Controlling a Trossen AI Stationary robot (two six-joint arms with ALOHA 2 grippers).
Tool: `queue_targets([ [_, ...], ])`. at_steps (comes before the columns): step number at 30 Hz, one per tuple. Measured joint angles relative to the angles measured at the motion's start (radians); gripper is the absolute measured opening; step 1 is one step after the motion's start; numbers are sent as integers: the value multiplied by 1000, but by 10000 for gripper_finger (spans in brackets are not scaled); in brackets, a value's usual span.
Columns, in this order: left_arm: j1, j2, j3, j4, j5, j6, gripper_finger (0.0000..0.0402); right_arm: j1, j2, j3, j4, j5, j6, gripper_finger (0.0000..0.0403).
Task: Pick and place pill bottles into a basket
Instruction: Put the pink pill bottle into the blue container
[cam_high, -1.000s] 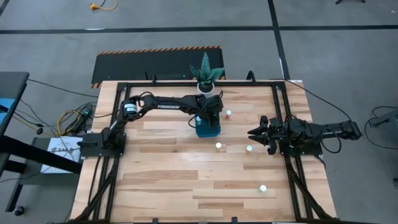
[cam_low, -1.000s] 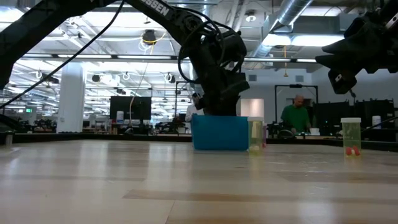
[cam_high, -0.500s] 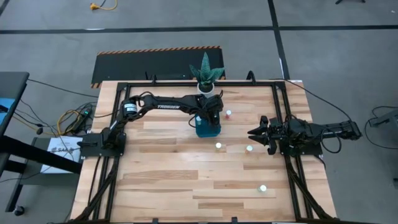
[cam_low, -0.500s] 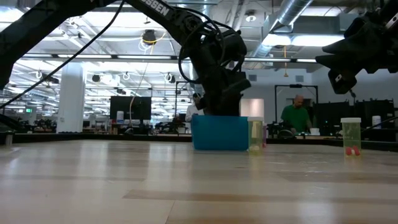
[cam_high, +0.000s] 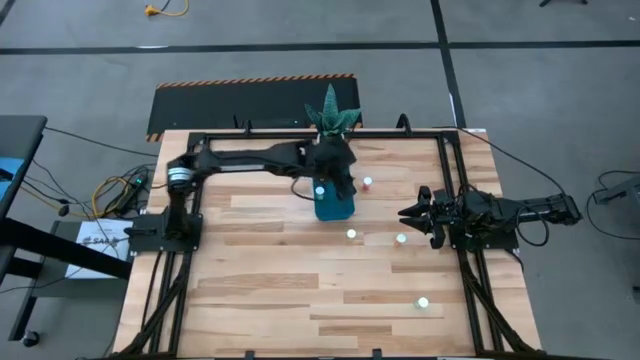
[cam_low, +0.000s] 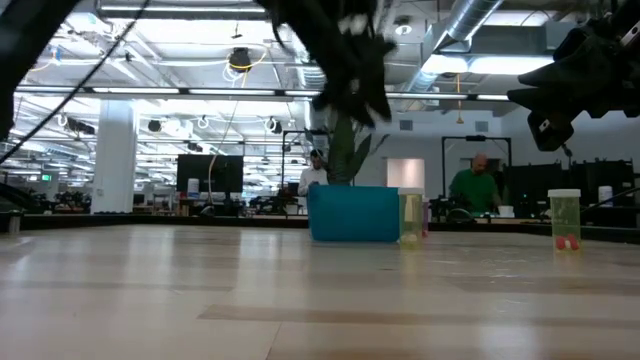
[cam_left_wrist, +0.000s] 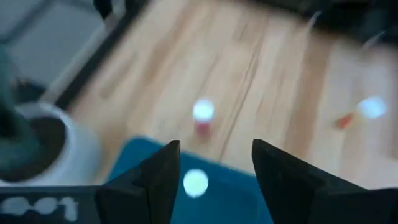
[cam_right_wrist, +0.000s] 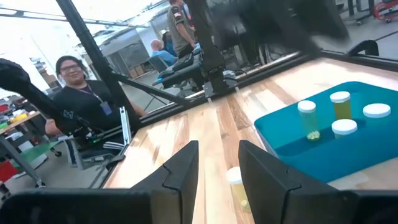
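From above, the left claw (cam_high: 335, 178) hangs over the basket (cam_high: 334, 207), fingers spread, empty; pill bottles (cam_high: 351, 235) dot the counter (cam_high: 260, 290). Its wrist view confirms it. The right claw (cam_high: 407, 213) waits narrowly parted, empty. No readable writing.

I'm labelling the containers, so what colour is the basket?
Teal-blue, plain, with no pattern; the basket shows best in the low view.

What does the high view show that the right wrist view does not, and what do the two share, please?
Only the high view shows the plant pot, the bottle near the table's front edge and both arms whole. Only the right wrist view shows several bottles standing inside the basket and a seated person beyond the table. Both show the teal basket and the wooden table.
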Motion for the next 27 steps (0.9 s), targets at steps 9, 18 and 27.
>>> queue_targets([
  [9,26,-328,-228,336,164,91,188,0,0,0,0,0,0,108],
  [18,54,-747,-787,676,248,-76,188,0,0,0,0,0,0,108],
  [27,54,-1224,-1159,739,304,-119,188,0,0,0,0,0,0,108],
])
